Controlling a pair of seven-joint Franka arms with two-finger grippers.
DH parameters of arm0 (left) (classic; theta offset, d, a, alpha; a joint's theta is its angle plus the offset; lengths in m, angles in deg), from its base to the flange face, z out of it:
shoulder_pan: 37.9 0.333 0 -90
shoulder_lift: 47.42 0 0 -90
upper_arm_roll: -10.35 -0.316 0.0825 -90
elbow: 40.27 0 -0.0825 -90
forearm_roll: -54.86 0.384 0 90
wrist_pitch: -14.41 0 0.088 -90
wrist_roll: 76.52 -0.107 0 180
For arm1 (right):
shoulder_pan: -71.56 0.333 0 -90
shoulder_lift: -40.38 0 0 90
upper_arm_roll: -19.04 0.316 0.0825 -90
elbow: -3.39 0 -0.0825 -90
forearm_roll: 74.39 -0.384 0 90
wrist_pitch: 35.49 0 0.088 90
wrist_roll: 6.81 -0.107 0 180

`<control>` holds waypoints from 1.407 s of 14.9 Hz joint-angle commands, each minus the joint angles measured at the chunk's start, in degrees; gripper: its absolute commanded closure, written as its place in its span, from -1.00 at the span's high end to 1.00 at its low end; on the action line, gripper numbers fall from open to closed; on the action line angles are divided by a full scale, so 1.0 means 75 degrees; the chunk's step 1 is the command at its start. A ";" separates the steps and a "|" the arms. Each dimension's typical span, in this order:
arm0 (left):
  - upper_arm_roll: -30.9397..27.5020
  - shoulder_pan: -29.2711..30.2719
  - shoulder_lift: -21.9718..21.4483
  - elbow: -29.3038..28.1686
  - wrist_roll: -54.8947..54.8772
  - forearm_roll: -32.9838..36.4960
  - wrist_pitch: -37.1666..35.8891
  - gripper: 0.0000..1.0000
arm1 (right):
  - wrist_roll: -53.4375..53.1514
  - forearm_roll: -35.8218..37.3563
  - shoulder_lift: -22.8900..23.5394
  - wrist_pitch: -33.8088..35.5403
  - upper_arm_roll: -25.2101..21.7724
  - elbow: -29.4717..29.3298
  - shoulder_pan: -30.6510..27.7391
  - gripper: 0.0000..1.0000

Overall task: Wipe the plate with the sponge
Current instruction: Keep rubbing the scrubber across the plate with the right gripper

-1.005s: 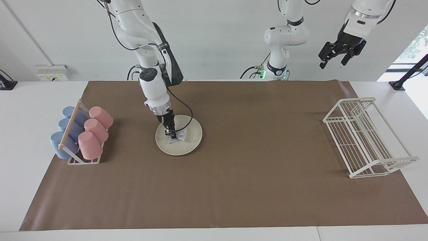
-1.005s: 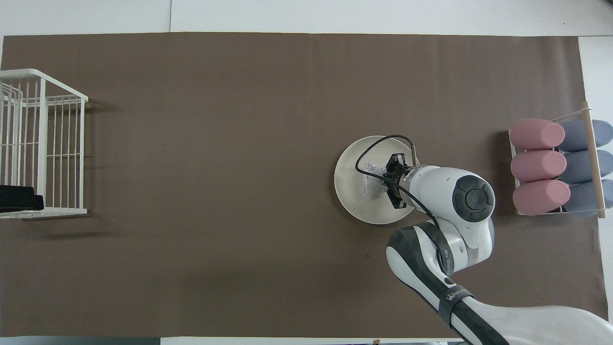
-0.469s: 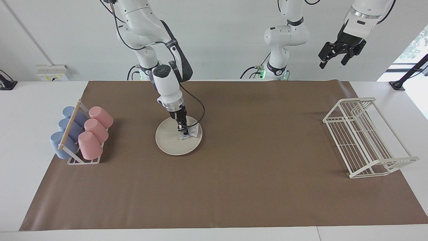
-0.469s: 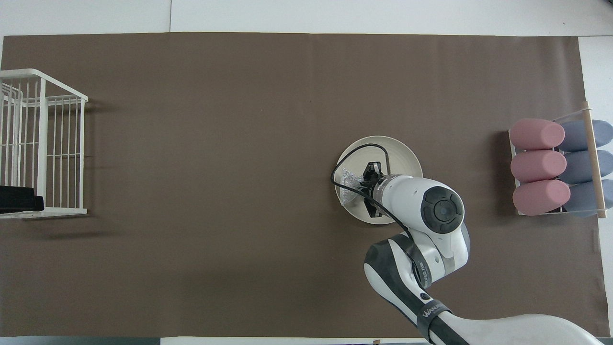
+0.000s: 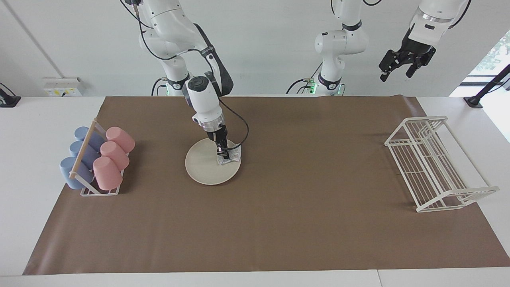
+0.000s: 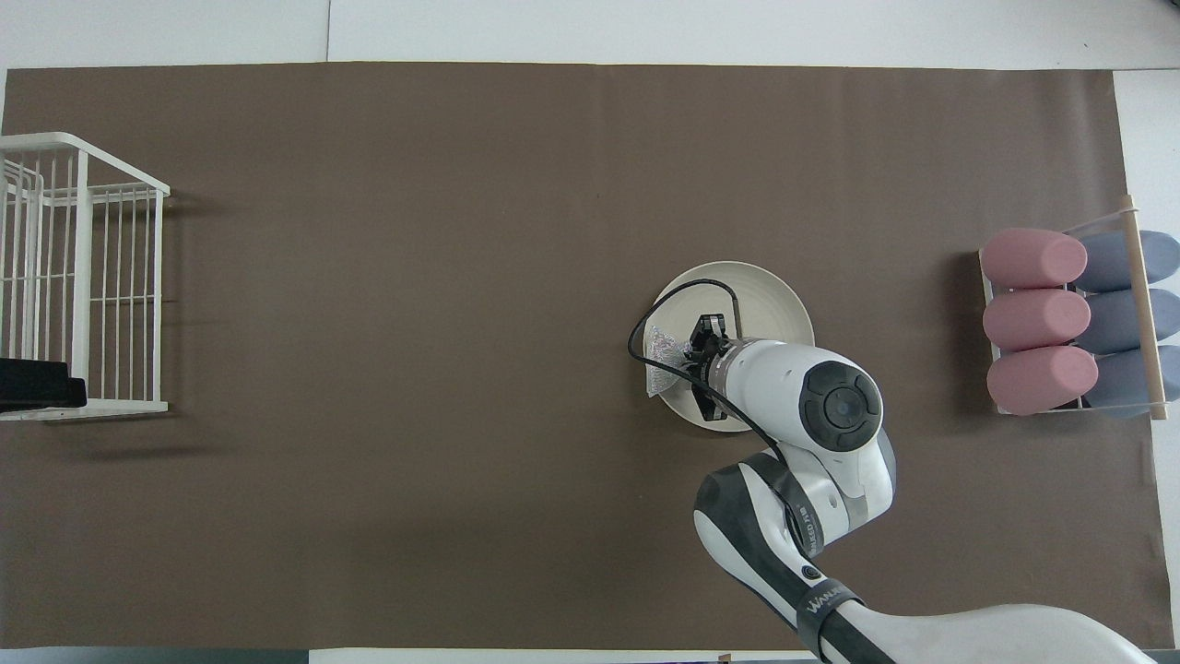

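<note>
The cream-white plate (image 5: 203, 165) (image 6: 765, 295) lies flat on the brown mat, toward the right arm's end of the table. The silvery glittering sponge (image 5: 230, 156) (image 6: 662, 361) rests on the plate's rim at the edge toward the left arm's end. My right gripper (image 5: 223, 154) (image 6: 693, 360) points down and is shut on the sponge, pressing it on the plate. My left gripper (image 5: 397, 68) waits high in the air over the left arm's end of the table, open and empty. In the overhead view only a dark part of it shows at the frame's edge.
A rack with pink and blue cups (image 5: 95, 159) (image 6: 1069, 318) stands at the right arm's end. A white wire dish rack (image 5: 434, 163) (image 6: 78, 277) stands at the left arm's end. A brown mat (image 5: 279, 207) covers the table.
My right gripper has dragged the sponge across the plate, from its middle to the rim toward the left arm's end. The left arm has not moved.
</note>
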State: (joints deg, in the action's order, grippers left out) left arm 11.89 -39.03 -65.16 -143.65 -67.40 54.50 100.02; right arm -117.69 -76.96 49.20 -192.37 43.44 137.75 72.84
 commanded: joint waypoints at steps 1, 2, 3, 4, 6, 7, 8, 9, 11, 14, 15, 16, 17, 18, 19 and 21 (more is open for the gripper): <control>-0.0029 -0.0014 -0.0037 0.0084 0.0061 0.0107 -0.0153 1.00 | 0.0393 0.0225 0.0217 -0.0106 0.0028 -0.0020 -0.0532 -1.00; -0.0041 -0.0002 -0.0037 0.0084 0.0107 0.0107 -0.0153 1.00 | 0.0476 0.0225 0.0217 -0.0106 0.0028 0.0015 -0.0603 -1.00; -0.0041 -0.0002 -0.0037 0.0084 0.0108 0.0107 -0.0153 1.00 | 0.0593 0.0225 0.0206 -0.0082 0.0017 0.0073 -0.0812 -1.00; -0.0007 -0.0014 -0.0037 0.0073 0.0108 0.0107 -0.0141 1.00 | 0.0721 0.0237 0.0182 -0.0047 0.0017 0.0143 -0.0965 -1.00; -0.0006 -0.0084 -0.0037 0.0073 0.0119 0.0107 -0.0118 1.00 | 0.0921 0.0237 0.0170 0.0081 0.0017 0.0179 -0.1177 -1.00; 0.0017 -0.0107 -0.0037 0.0061 0.0108 0.0095 -0.0106 1.00 | 0.0922 0.0237 0.0170 0.0105 0.0005 0.0168 -0.1259 -1.00; 0.0029 -0.0119 -0.0037 0.0061 0.0108 0.0083 -0.0083 1.00 | 0.0922 0.0318 0.0170 0.0152 -0.0007 0.0167 -0.1376 -1.00; 0.0017 -0.0119 -0.0037 0.0073 0.0108 0.0083 -0.0094 1.00 | 0.0922 0.0435 0.0170 0.0245 -0.0007 0.0156 -0.1423 -1.00; -0.0006 -0.0107 -0.0037 0.0084 0.0096 0.0083 -0.0060 1.00 | 0.0910 0.0459 0.0159 0.0572 -0.0007 0.0051 -0.1412 -1.00; -0.0006 -0.0107 -0.0107 0.0061 0.0108 0.0083 -0.0106 1.00 | 0.0875 0.0459 0.0112 0.1368 -0.0007 -0.0359 -0.1330 -1.00; -0.0006 -0.0107 -0.0119 0.0038 0.0096 0.0083 -0.0141 1.00 | 0.0840 0.0471 0.0042 0.1754 0.0005 -0.0546 -0.1307 -1.00; -0.0006 -0.0107 -0.0130 0.0014 0.0096 0.0083 -0.0141 1.00 | 0.0840 0.0471 0.0018 0.2129 0.0005 -0.0721 -0.1272 -1.00; -0.0006 -0.0107 -0.0130 0.0002 0.0108 0.0083 -0.0118 1.00 | 0.0747 0.0471 0.0018 0.2527 0.0005 -0.0955 -0.1156 -1.00; -0.0006 -0.0107 -0.0130 -0.0009 0.0119 0.0083 -0.0060 1.00 | 0.0456 0.0483 0.0018 0.2844 0.0005 -0.1224 -0.1004 -1.00; -0.0018 -0.0107 -0.0130 -0.0033 0.0108 -0.0149 -0.0001 1.00 | 0.0175 0.0564 0.0018 0.3184 0.0005 -0.1540 -0.0874 -1.00; -0.0053 0.0091 -0.0165 -0.0207 0.0096 -0.1317 0.0081 1.00 | -0.0248 0.0623 0.0018 0.3945 0.0063 -0.2231 -0.0675 -1.00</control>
State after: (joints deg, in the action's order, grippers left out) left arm 12.04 -39.03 -65.43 -143.69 -67.24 50.26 100.06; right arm -115.33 -74.51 49.02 -168.41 43.39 126.58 66.40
